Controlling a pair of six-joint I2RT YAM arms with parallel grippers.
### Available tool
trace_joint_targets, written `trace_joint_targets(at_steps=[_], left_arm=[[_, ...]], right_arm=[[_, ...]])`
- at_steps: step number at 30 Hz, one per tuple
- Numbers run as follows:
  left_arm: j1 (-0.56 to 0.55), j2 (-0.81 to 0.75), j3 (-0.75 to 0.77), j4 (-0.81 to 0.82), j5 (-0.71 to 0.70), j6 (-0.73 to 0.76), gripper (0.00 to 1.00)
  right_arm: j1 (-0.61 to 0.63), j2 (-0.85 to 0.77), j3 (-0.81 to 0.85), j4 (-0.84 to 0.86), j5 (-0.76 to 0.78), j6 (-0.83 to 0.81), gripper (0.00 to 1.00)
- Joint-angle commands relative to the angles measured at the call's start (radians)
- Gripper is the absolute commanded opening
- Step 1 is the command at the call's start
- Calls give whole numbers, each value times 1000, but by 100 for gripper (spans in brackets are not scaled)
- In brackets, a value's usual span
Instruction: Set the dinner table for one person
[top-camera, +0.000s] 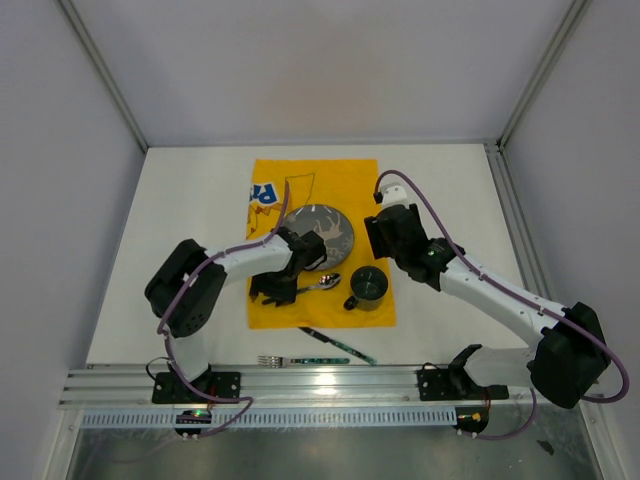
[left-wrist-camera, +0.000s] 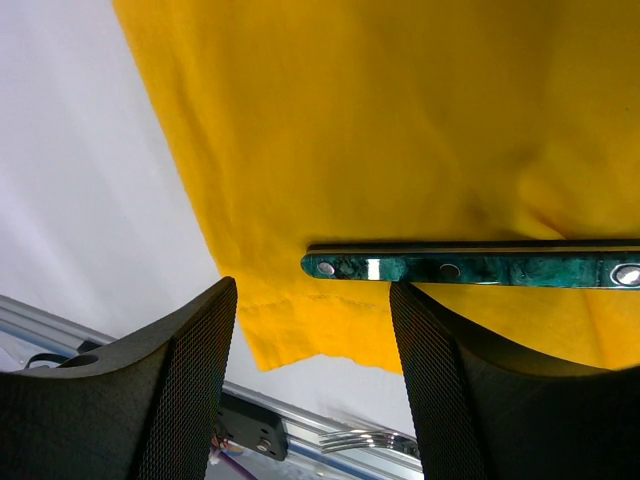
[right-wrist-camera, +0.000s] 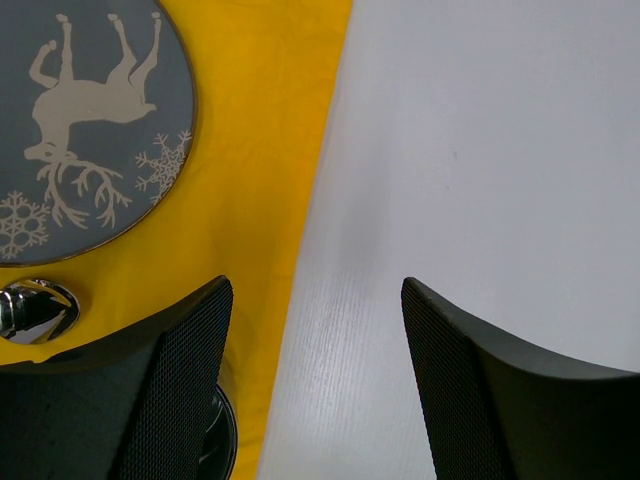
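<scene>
The table (top-camera: 190, 200) is a large, flat, matte white rectangle lying level beneath both tools. Its bare surface shows just under and beside the right tool (right-wrist-camera: 315, 285), and out past the left tool (left-wrist-camera: 312, 288).

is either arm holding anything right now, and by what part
Nothing is held. The left gripper is open above the handle end of the spoon on the yellow cloth; the right gripper is open and empty.
</scene>
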Motion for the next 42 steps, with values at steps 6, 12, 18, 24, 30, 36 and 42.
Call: trace_joint_targets(at_steps=[6,12,18,24,30,36,42], left_arm=[[24,-14,-5,-15,-79,-4,66],[50,9,1,8,-100,17,66],[84,32,9,33,-109,45,66],[115,54,26,53,-126,77,65],[132,80,70,56,-118,95,65],[132,56,87,14,-73,83,63],[129,-122,70,-55,13,39,64]], right_arm=[[-5,-13,0,35,13,0,72],[-4,-27,-8,35,11,-1,73],[-5,-38,-13,35,8,-1,73],[-4,-39,-13,38,2,0,73],[-4,-39,-16,38,-9,5,73],[-4,-42,-25,41,-9,3,73],[-4,-36,-28,50,-1,0,73]])
